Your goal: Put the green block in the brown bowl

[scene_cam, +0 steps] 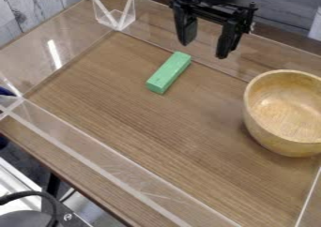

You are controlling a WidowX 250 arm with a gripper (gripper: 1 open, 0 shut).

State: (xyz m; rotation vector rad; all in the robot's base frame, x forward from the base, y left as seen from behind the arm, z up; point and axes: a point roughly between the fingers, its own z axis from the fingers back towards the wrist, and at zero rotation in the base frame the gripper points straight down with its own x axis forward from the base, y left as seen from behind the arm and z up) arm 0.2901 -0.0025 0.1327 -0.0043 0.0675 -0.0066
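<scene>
A brown wooden desk (138, 142) fills most of the view, with clear plastic walls running along its edges and dark planks (32, 6) showing past its upper left corner. The green block (170, 72), a small flat bar, lies on the wood toward the upper edge of the desk as pictured, above the middle of the view and set at a slant, its upper end leaning to the right. The brown bowl (286, 113), round and light tan with a thick smooth rim, sits at the right edge of the view, well apart from the block and partly cut off by the frame. The black gripper (207, 43) reaches in from the top, its two fingers spread wide with nothing between them, above and to the right of the block. In the lower left corner, beyond the desk's edge, black cables (48, 201) curl beside pale hardware.
</scene>
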